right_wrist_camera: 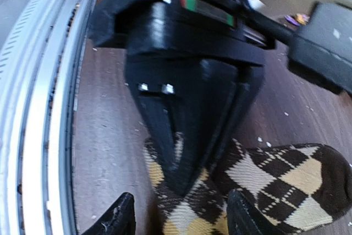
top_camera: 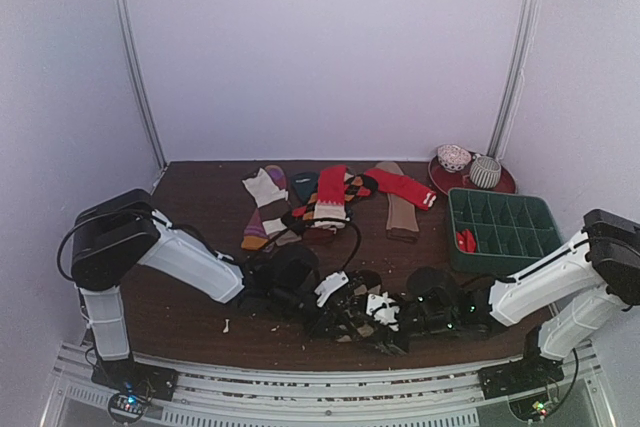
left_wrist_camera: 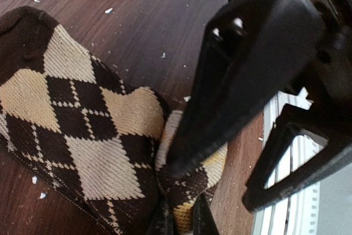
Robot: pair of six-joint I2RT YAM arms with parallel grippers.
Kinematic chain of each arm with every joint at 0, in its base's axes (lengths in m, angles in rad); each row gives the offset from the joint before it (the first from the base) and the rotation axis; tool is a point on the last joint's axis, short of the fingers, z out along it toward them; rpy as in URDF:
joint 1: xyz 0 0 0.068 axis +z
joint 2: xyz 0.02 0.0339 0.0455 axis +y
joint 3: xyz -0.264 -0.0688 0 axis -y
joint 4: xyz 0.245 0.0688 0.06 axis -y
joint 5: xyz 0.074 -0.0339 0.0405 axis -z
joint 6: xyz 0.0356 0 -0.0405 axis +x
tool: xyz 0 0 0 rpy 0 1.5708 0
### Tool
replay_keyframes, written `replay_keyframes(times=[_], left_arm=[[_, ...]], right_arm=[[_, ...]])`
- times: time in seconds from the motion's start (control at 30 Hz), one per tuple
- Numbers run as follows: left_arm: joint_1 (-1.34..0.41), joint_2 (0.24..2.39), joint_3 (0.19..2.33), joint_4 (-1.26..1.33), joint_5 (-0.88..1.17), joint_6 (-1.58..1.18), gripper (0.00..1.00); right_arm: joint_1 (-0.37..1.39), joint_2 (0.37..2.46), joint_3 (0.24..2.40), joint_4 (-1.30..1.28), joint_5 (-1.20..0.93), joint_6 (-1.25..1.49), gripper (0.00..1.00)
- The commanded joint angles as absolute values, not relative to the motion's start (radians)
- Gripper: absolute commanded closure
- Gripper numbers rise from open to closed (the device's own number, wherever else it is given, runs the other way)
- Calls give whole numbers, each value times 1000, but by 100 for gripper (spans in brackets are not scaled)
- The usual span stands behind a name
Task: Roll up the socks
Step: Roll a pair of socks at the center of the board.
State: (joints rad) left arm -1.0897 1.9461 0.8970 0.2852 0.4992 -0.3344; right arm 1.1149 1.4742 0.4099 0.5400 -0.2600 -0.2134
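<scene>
Your left hand [left_wrist_camera: 181, 221] is pinching one bunched end of the brown argyle sock [left_wrist_camera: 82, 130], and the rest of it is lying flat on the worktop [left_wrist_camera: 148, 9] right by the near edge. Your right hand [right_wrist_camera: 181, 221] is spread, nose to nose with the left, one finger on each side of that same end. Can't tell if they're touching the cloth.

Your top view is softly, evenly lit. The walls [top_camera: 320, 47] glow pale lilac, the dark surface [top_camera: 200, 197] stays dim, shadows are faint and detail is slightly grainy. In your left wrist view the sock [left_wrist_camera: 82, 136] weave is crisp, the right hand [left_wrist_camera: 217, 182] near the lens blurs, and the rail [left_wrist_camera: 286, 213] washes out white. In your right wrist view the left hand [right_wrist_camera: 181, 177] looks soft, glare burns the rail on the left, and the edges bend.
</scene>
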Motion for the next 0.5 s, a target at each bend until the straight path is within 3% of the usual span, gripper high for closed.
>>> replay_keyframes(times=[0.0, 0.2, 0.47], left_arm=[[-1078, 2056, 816, -107, 400, -305, 100], [-1075, 2062, 830, -127, 397, -286, 100], [-1068, 2076, 841, -131, 400, -276, 100]], right_arm=[[1118, 1472, 381, 587, -128, -226, 42], [1118, 1506, 383, 584, -137, -229, 44], [1130, 1542, 391, 556, -215, -156, 62]])
